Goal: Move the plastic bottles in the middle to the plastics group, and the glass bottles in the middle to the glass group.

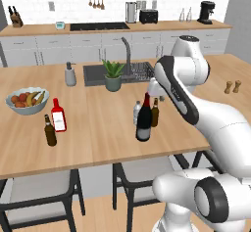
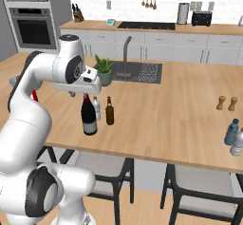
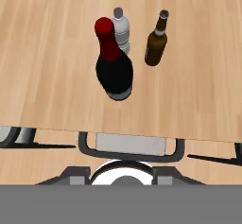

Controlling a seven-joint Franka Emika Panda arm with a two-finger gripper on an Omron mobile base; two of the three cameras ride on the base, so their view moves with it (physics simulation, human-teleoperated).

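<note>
Hovering above the middle cluster, the pincer (image 2: 84,92) sits open with nothing in it; its tips are hard to make out under the hand in the right base view, and all bottles stand free on the counter (image 1: 98,133). Landmark: the wine bottle (image 3: 113,67). In the hand view it's nearest the counter's front edge, upright, red neck pointing up at the camera, so the pincer is over it and slightly toward the stool side, not touching. Just behind it, near-touching in that view, stands the clear water bottle (image 3: 121,29) with its pale cap; to the other side and a bit back is the small brown beer bottle (image 3: 156,43), clearly apart from the wine bottle. All three are unsorted in the middle, likely staged there as the pile to split. My read: the arm is lined up for a first pick, and the wine bottle is the candidate since it's closest and tallest. The jaws are already open for the descent. Risk: the water bottle is tight against it, so one finger could knock it. Left of the wine bottle in the left base view, well apart, is the glass group: the red-labelled bottle (image 1: 58,114) and plain dark brown bottle (image 1: 50,130). Far on the opposite side, at the counter's end, stand plastic bottles (image 2: 234,137), probably the plastics group. Beyond the wine bottle: a potted plant (image 1: 113,74) and the sink (image 1: 98,74).
</note>
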